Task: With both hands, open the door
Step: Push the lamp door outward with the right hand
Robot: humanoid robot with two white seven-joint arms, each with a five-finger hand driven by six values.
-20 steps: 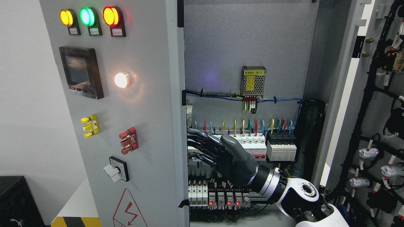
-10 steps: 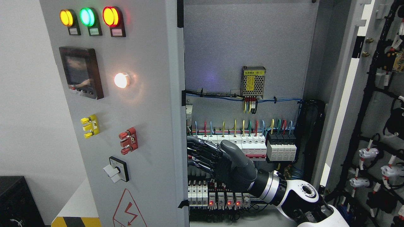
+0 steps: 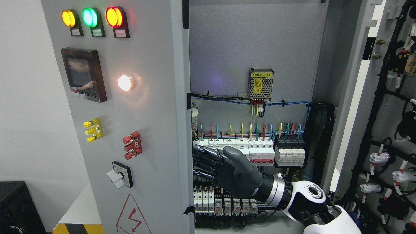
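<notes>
My right hand [image 3: 224,170] reached in from lower right, grey fingers [image 3: 203,162] extended leftward, relaxed and apart, gripping nothing, tips at inner edge of left door [image 3: 146,130]. Door stood ajar at left, front panel carrying three indicator lamps [image 3: 89,18] and small screen [image 3: 84,74]. Breaker rows [image 3: 253,149] just behind hand. Right door [image 3: 390,113] swung open at far right.

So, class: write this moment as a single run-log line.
right hand: fingers behind edge of grey left cabinet door, grip unclear | left hand: out of view | right door: open | stage: opening left door
</notes>
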